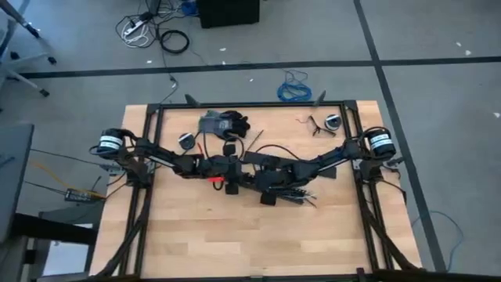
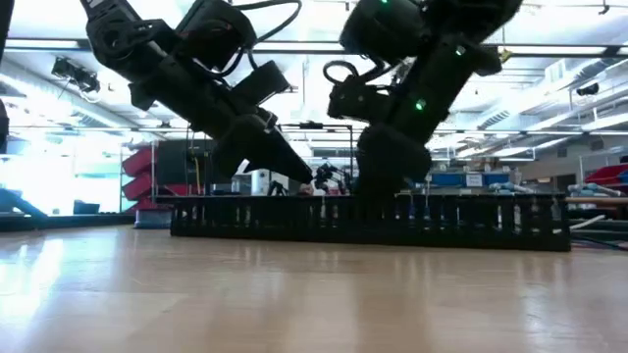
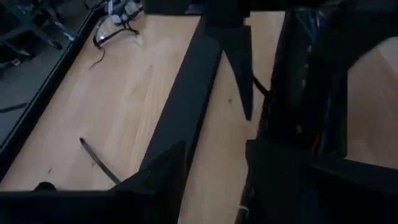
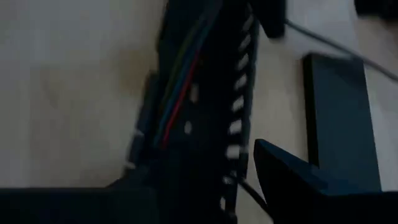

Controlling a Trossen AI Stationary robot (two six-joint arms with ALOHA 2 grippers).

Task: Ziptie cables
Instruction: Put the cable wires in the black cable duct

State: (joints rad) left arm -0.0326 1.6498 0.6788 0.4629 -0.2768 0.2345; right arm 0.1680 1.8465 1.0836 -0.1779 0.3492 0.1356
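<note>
left gripper [image 1: 235,168]: at table centre, low over the black slotted duct [image 2: 373,224]; finger state can't tell.
right gripper [image 1: 262,174]: meets it from the right; grip can't tell.
cables [image 4: 177,93]: red, blue and green wires lie along the duct channel, likely gathered there for tying.
table [image 1: 196,235]: near half bare.

Overhead camera looks straight down on the whole counter [image 1: 196,235]; low one sits at counter height, facing the room. Wrist cameras ride close above the wood, which all views share.
</note>
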